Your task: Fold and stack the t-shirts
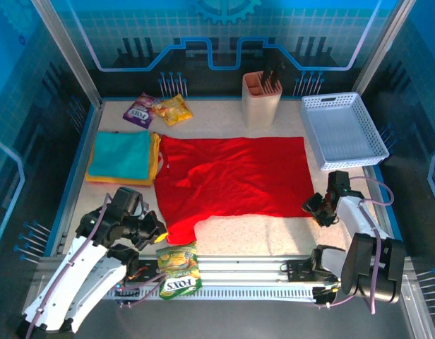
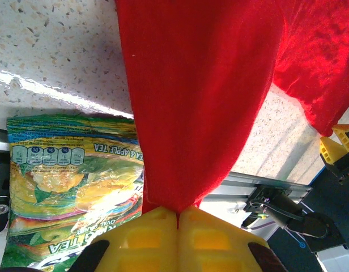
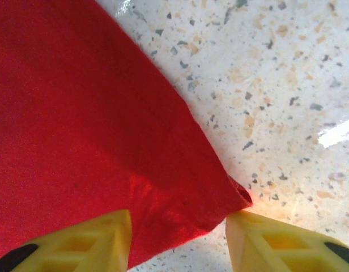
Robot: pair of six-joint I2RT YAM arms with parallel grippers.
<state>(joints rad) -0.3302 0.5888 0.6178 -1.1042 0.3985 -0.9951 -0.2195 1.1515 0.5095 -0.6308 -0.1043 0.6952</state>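
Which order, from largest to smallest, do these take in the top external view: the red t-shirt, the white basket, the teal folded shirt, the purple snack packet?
1. red t-shirt
2. white basket
3. teal folded shirt
4. purple snack packet

Speckled white table [image 1: 274, 229]: bright red cloth t-shirt [image 1: 231, 176] spread flat mid-table, folded orange-yellow shirt [image 1: 155, 159] at left under a folded teal shirt [image 1: 120, 154], shiny purple snack packet [image 1: 139, 111] and yellow snack packet [image 1: 172, 109] far left, beige plastic tub [image 1: 261, 99] far middle, white mesh basket [image 1: 355, 162] far right.
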